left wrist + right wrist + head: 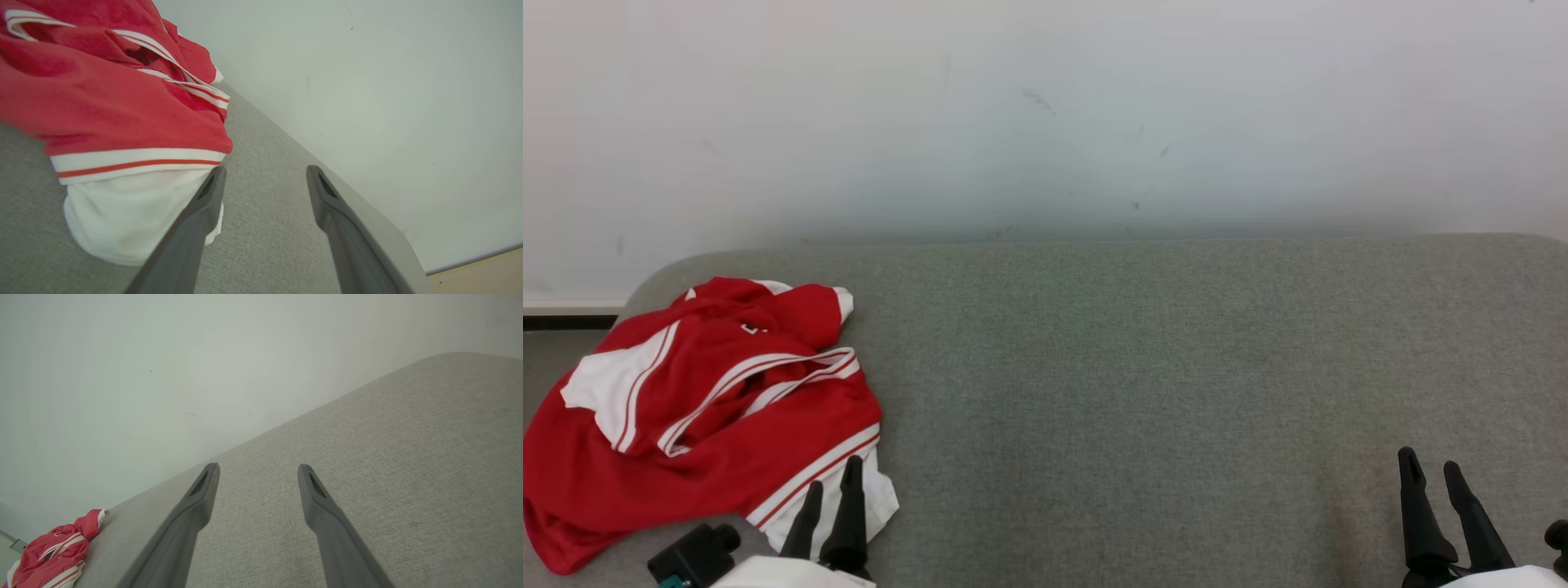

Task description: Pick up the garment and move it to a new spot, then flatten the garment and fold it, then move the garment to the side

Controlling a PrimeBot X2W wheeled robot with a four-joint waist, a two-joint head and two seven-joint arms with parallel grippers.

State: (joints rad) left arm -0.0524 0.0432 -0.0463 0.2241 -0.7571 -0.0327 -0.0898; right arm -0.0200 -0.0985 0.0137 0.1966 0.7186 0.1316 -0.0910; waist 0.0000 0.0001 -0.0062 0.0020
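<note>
Readable text: none.
Garment (707, 416): a small white mark (752, 329) on the red cloth near its far edge, too small to read.

**Layout: one garment, one padded surface, two grippers**

- Padded surface (1176, 367): lies beneath both grippers and runs ahead of them to the wall (1045, 106), which stands behind its far edge.
- Garment (703, 408): heaped on the surface at its left end, ahead of and to the left of the left gripper (833, 475). Its near hem lies at that gripper's fingertips. In the left wrist view one finger overlaps the hem and the other stands over bare surface just beside it. Contact cannot be told.
- Right gripper (1429, 460): over bare surface toward the right end, with the garment well apart, far to its left.
- Camera block (694, 555): just left of the left gripper's base, nearer than the garment's hem.
</note>
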